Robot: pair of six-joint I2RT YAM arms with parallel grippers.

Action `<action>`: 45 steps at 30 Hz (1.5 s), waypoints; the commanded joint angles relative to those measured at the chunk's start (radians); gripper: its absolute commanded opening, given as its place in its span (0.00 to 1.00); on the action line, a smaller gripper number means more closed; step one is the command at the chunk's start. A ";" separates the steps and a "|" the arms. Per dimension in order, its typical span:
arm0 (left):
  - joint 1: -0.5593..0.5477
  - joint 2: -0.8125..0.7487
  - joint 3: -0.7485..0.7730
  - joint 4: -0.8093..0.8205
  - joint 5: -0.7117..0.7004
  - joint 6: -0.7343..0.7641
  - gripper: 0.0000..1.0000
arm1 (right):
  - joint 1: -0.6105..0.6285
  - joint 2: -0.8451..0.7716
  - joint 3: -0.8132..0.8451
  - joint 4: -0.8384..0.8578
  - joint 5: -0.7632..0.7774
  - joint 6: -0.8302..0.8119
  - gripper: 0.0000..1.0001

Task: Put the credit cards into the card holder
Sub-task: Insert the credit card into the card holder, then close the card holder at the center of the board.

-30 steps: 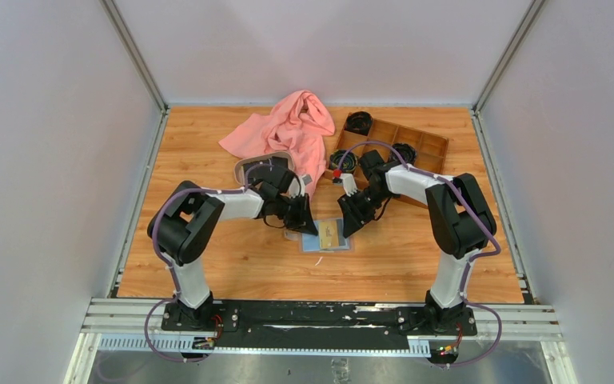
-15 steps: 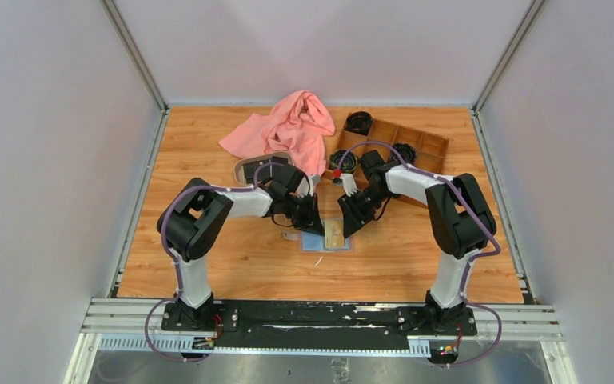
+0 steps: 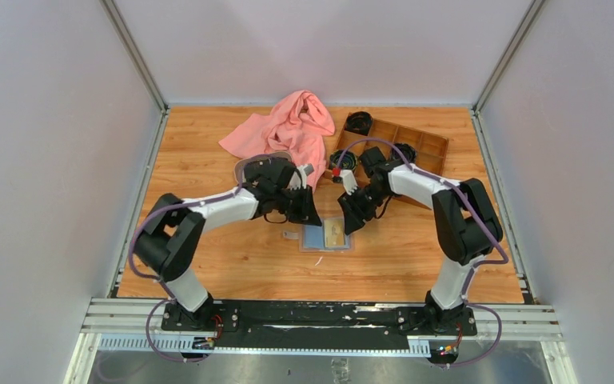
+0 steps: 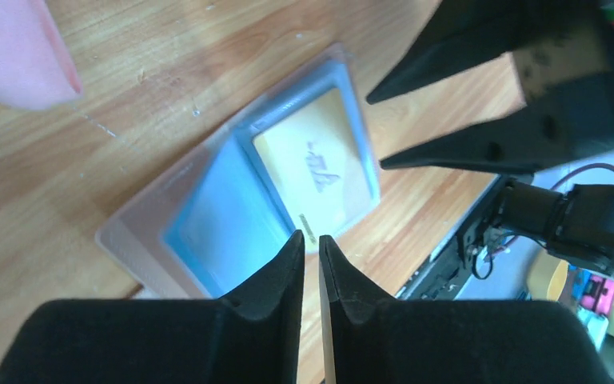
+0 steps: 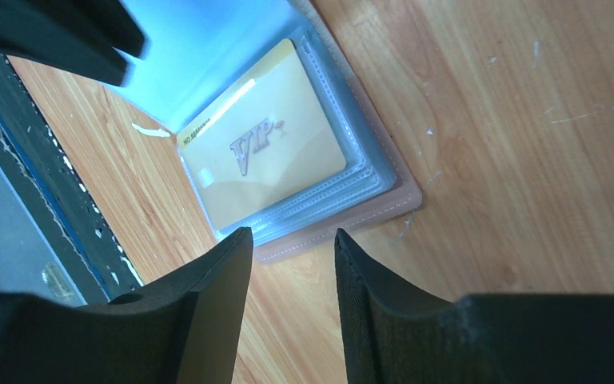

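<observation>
Tan-pink card holder (image 3: 313,237) x1, lying open flat mid-surface (image 3: 232,264), grey-blue lining up. Gold card (image 5: 264,164) x1, marked "VIP", sits in a clear sleeve on the holder's right half; that's the only card visible. End effectors x2, both just above the holder. Left end effector (image 4: 310,238): jaws at a narrow slit, gripping nothing. Right end effector (image 5: 292,236): jaws roughly half spread, gripping nothing. Further back: oval tray (image 3: 248,166) x1, partly behind the left arm. Pink cloth (image 3: 288,128) x1. Wooden compartment box (image 3: 412,140) x1, far right.

Card holder (image 4: 216,216) open flat — gold credit card (image 5: 264,164) in its clear pocket
</observation>
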 commanded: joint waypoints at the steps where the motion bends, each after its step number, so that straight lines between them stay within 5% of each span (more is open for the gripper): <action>1: 0.013 -0.159 -0.044 -0.044 -0.065 0.048 0.17 | -0.001 -0.071 0.010 -0.030 0.045 -0.073 0.47; 12: 0.019 -0.613 -0.221 -0.046 -0.213 0.167 0.29 | -0.112 -0.357 -0.025 -0.083 -0.051 -0.246 0.47; 20: 0.046 -0.879 -0.377 0.027 -0.268 0.219 0.71 | -0.158 -0.597 -0.067 -0.084 -0.185 -0.332 0.49; 24: 0.053 -0.989 -0.445 0.025 -0.363 0.178 0.99 | -0.159 -0.641 -0.072 -0.081 -0.254 -0.341 0.77; 27: 0.056 -1.084 -0.501 0.009 -0.463 0.115 1.00 | -0.158 -0.595 -0.071 -0.090 -0.362 -0.324 0.86; 31: 0.061 -1.170 -0.602 0.083 -0.427 0.034 1.00 | -0.156 -0.520 -0.097 -0.109 -0.448 -0.358 0.85; 45: 0.061 -1.100 -0.708 0.126 -0.352 -0.126 0.91 | -0.146 -0.401 -0.155 -0.053 -0.245 -0.339 0.78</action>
